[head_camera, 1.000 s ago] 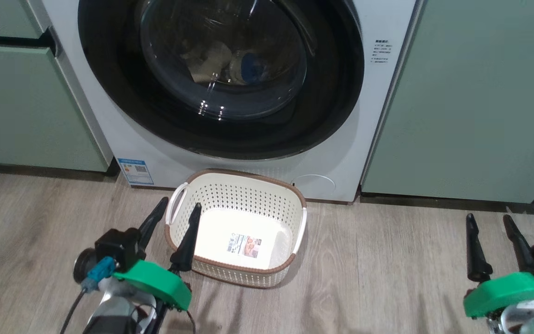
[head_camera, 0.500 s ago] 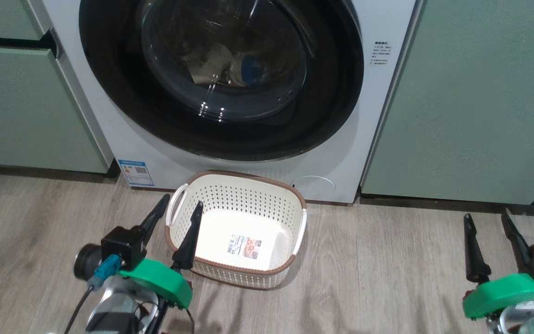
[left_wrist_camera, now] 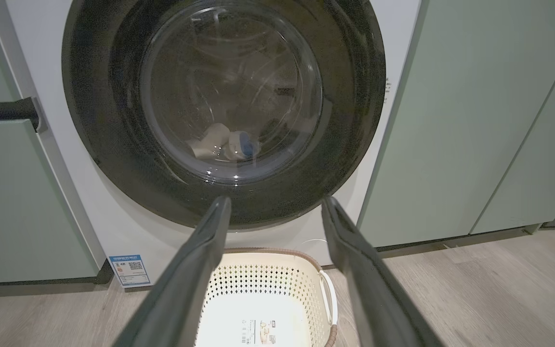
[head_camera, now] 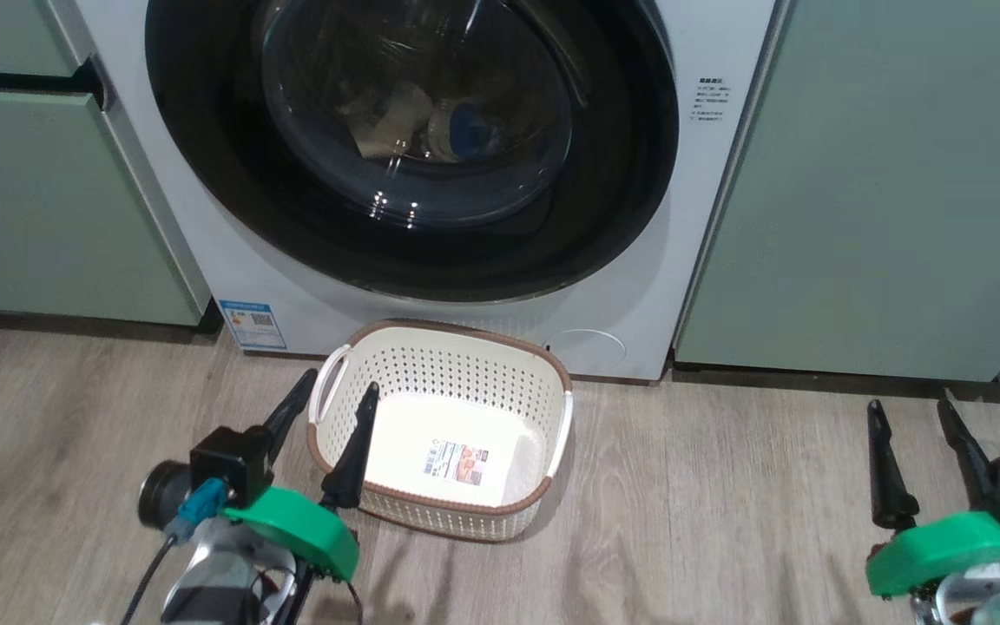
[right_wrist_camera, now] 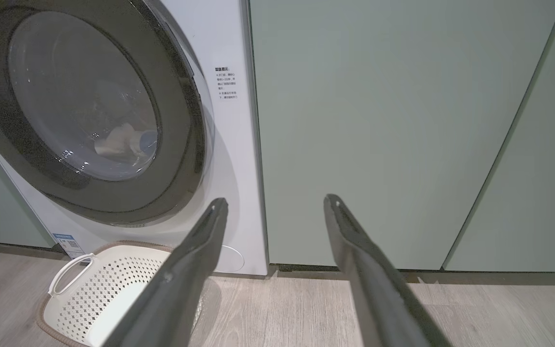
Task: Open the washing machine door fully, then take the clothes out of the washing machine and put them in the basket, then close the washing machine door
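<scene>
The white washing machine (head_camera: 708, 217) stands ahead with its black-rimmed round door (head_camera: 205, 165) lying against the front. Behind the glass bowl, pale clothes (head_camera: 396, 117) with a blue patch lie in the drum; they also show through the glass as clothes (left_wrist_camera: 215, 144) in the left wrist view. On the floor just before the machine sits the cream basket (head_camera: 543, 356), with just a label on its bottom. My left gripper (head_camera: 337, 388) hovers open at the basket's near left corner. Off to the right, above bare floor, my right gripper (head_camera: 910, 406) is open and holds nothing.
Pale green cabinets (head_camera: 882, 174) flank the machine on both sides, with a dark handle slot (head_camera: 23, 76) at the left. Wood-look floor (head_camera: 708, 503) stretches between the basket and my right arm. A small blue label (head_camera: 253, 319) marks the machine's lower left.
The picture shifted very slightly; the left arm stayed still by the basket. Door, clothes and basket have not moved.
</scene>
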Robot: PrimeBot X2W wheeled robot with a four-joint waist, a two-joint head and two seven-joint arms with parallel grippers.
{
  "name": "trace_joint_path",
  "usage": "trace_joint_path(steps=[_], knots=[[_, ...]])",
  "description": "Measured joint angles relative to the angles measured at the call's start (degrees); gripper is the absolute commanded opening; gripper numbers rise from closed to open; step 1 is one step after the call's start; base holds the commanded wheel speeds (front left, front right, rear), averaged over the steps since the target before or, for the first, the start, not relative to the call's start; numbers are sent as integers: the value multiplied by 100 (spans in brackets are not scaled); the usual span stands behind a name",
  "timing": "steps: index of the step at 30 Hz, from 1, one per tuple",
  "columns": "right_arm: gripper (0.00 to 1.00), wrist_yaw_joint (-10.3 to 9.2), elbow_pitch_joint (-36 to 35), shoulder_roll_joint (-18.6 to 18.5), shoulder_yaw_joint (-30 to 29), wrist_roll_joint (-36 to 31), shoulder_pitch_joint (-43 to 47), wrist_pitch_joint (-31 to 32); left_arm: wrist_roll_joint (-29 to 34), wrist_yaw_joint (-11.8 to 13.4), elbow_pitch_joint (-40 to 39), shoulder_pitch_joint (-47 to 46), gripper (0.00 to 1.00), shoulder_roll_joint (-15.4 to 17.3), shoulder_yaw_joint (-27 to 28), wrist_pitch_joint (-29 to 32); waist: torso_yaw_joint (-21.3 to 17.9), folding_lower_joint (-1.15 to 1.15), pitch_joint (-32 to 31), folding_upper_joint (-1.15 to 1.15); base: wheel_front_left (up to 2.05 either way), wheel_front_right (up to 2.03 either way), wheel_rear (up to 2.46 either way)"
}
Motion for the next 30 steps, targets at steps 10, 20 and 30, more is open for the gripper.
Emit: trace_joint_path(steps=[10, 20, 30], knots=[[100, 0, 0, 7, -15, 1, 0, 0, 1, 15, 47, -1, 100, 1, -11, 0, -10, 0, -2, 0, 0, 0, 0], [0, 0, -47, 14, -88, 30, -2, 0, 1, 48, 36, -1, 100, 1, -38, 0, -12, 0, 7, 0, 0, 0, 0], [0, 0, -12, 16, -92, 244, -5, 0, 1, 70, -19, -1, 100, 2, -47, 0, 1, 0, 63, 0, 0, 0, 0]])
